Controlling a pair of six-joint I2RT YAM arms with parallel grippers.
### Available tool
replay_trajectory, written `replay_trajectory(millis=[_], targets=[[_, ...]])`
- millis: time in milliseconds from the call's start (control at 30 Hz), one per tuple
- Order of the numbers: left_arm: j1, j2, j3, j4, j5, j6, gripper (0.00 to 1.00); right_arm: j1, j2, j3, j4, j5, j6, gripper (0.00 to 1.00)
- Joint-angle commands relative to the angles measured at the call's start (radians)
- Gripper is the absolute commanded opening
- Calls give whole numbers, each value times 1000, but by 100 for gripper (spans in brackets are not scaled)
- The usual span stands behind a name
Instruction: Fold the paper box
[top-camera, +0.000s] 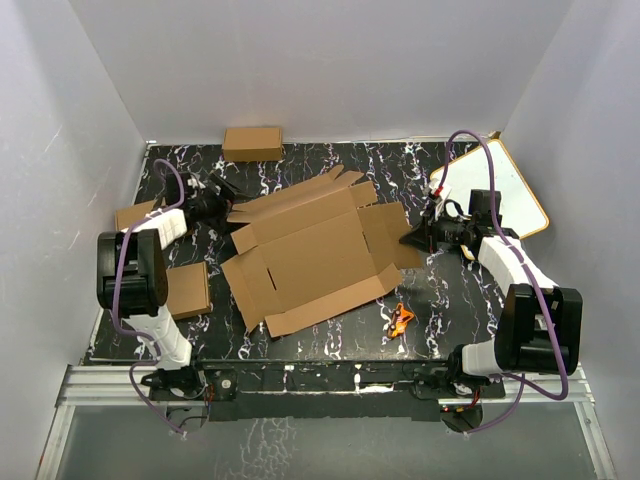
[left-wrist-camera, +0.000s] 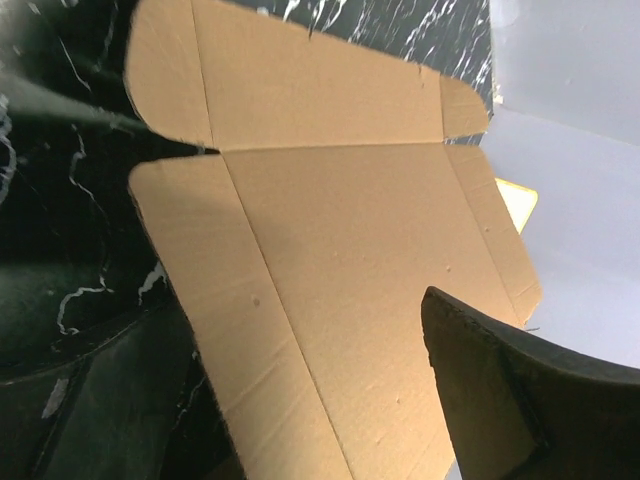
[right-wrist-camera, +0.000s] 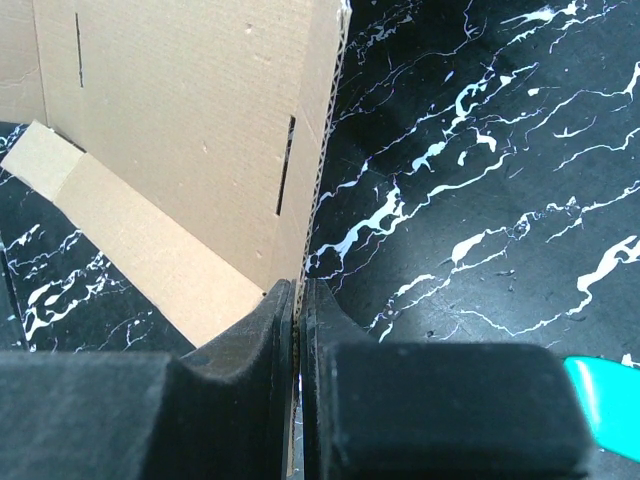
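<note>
The paper box (top-camera: 310, 250) is a brown die-cut cardboard sheet lying mostly flat in the middle of the black marbled table, with its flaps spread out. My left gripper (top-camera: 222, 195) is at the sheet's far left corner. In the left wrist view it (left-wrist-camera: 300, 400) stands wide open over the cardboard (left-wrist-camera: 340, 250), with one dark finger (left-wrist-camera: 500, 390) showing at the right. My right gripper (top-camera: 415, 238) is at the sheet's right flap. In the right wrist view its jaws (right-wrist-camera: 298, 300) are shut on the flap's corrugated edge, which stands upright (right-wrist-camera: 180, 130).
Small ready-made cardboard boxes (top-camera: 187, 289) sit at the back (top-camera: 252, 143), at the left edge (top-camera: 135, 215) and beside the left arm. A white board with a tan rim (top-camera: 505, 190) lies at the back right. A small orange object (top-camera: 400, 320) lies near the front.
</note>
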Motion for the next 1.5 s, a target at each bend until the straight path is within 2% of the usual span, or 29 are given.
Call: replay_trajectory(millis=[0,67,167,300,533,767,900,1033,1133,1200,1300,1467], targets=[[-28,-16,15,-25,-27,-65,87,-5,-4,42,55,-32,-48,8],[-28,-16,7,-12,-18,-76,77,-5,-1,42,55,-30,-48,8],[-29,-15,11,18,0,-87,49,-5,5,44,55,-30,-46,8],[-29,-18,42,56,26,-65,21,-4,6,45,55,-24,-41,8],[-29,-103,52,181,20,51,2,-4,23,57,67,-9,1,8],[-30,-248,-46,480,-6,180,0,-4,96,98,85,-26,94,10],[-33,-323,-102,632,14,278,0,-4,139,166,21,-33,94,16],[-44,-367,-145,757,63,369,0,-5,161,270,-64,-68,83,43],[-55,-389,-187,911,120,414,0,-4,173,359,-77,-87,116,65],[-60,-405,-212,955,136,441,0,-3,187,430,-73,-93,151,78],[-62,-428,-233,1006,149,457,0,-4,229,527,-21,-106,227,91],[-62,-458,-274,1111,173,442,0,-3,336,571,235,-105,447,99]])
